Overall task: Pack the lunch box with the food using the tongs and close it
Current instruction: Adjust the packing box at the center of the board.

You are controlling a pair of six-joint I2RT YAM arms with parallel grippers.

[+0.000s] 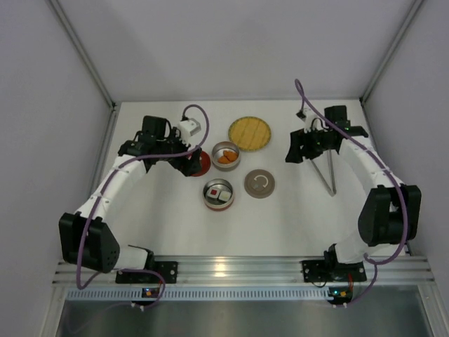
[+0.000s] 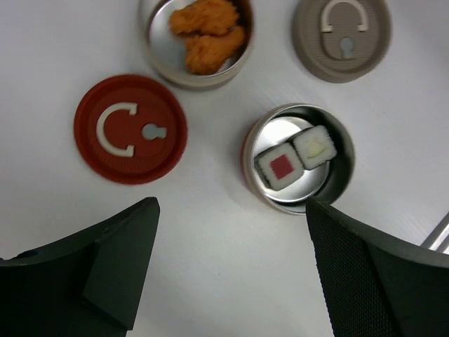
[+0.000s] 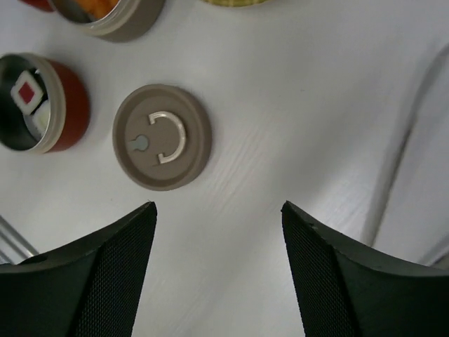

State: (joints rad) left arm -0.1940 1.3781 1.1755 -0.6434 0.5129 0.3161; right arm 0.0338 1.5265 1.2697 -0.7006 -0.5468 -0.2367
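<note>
The lunch box is two round tins with their lids off. The beige tin (image 1: 226, 155) holds orange chunks (image 2: 207, 31). In the red tin (image 1: 218, 194) lie a dark-sided white cube with a red centre (image 2: 280, 166) and a white cube (image 2: 316, 146). A red lid (image 2: 130, 128) and a grey-brown lid (image 1: 259, 183) lie flat beside them. The silver tongs (image 1: 328, 172) rest on the table at the right. My left gripper (image 2: 231, 210) hangs open next to the red lid, with nothing in it. Just left of the tongs, my right gripper (image 3: 217, 210) stands open over bare table, near the grey-brown lid (image 3: 163, 146).
A round yellow woven plate (image 1: 250, 133) lies behind the tins. White walls close in the table on the left, right and back. An aluminium rail (image 1: 231, 267) runs along the near edge.
</note>
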